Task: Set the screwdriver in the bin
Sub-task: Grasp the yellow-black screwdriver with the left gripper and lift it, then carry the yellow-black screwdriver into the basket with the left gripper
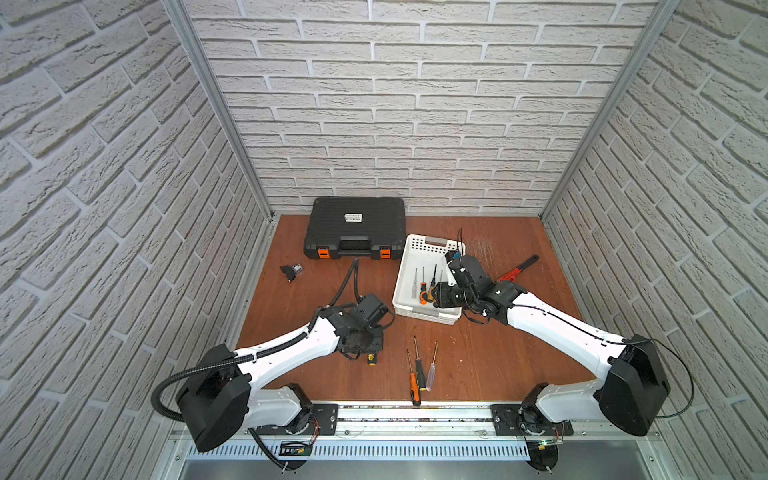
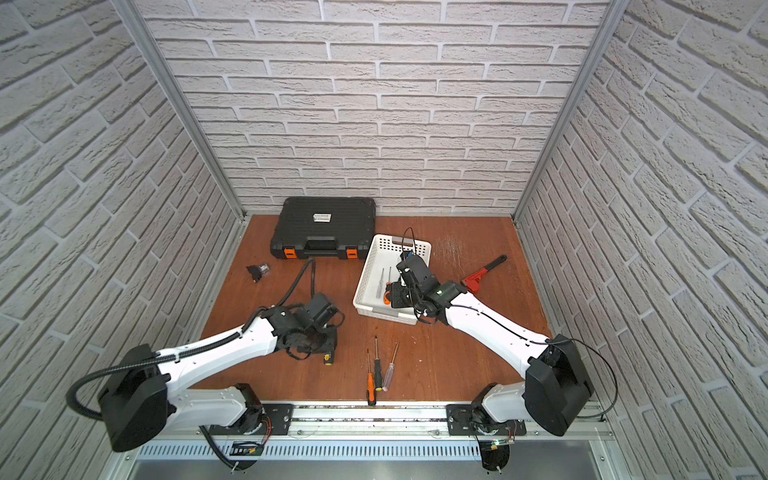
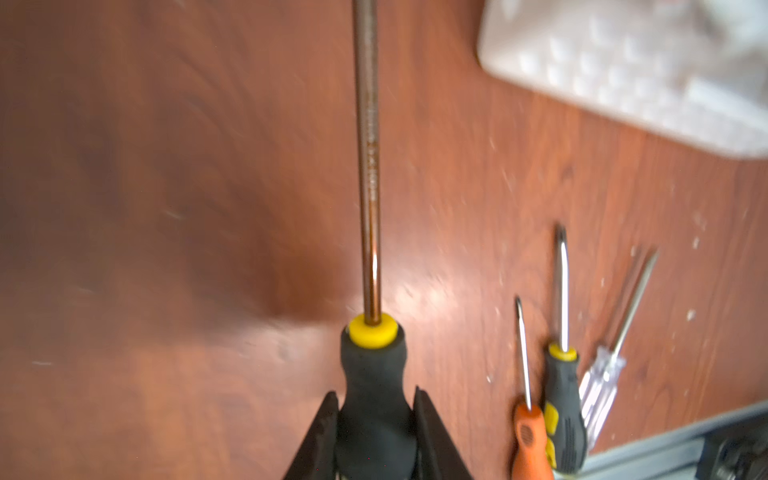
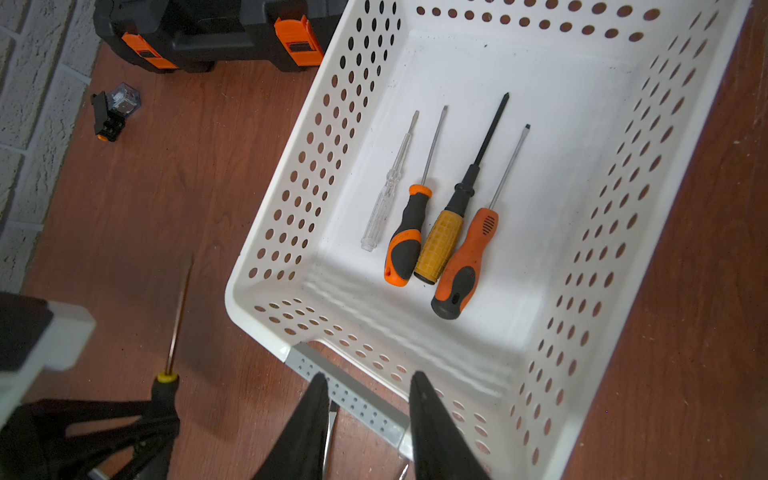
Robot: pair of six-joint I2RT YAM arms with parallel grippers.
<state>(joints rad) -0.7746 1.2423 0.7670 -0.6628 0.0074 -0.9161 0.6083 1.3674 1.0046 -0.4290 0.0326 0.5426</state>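
Our left claw (image 3: 374, 401) grips the screwdriver (image 3: 374, 370) by its black handle near the front of the table (image 1: 478, 365). We judge it should rise level and clear the wall of the bin (image 4: 286, 187) farther back, where our right claw (image 4: 370, 395) hangs slightly parted, empty.

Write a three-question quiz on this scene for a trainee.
1. True or false: four screwdrivers lie in the bin.
2. What does the left tool grip? A) the red wrench B) the black-handled screwdriver C) nothing
3. How many ungripped screwdrivers lie on the table outside the bin?
Key: 1 true; 2 B; 3 three.
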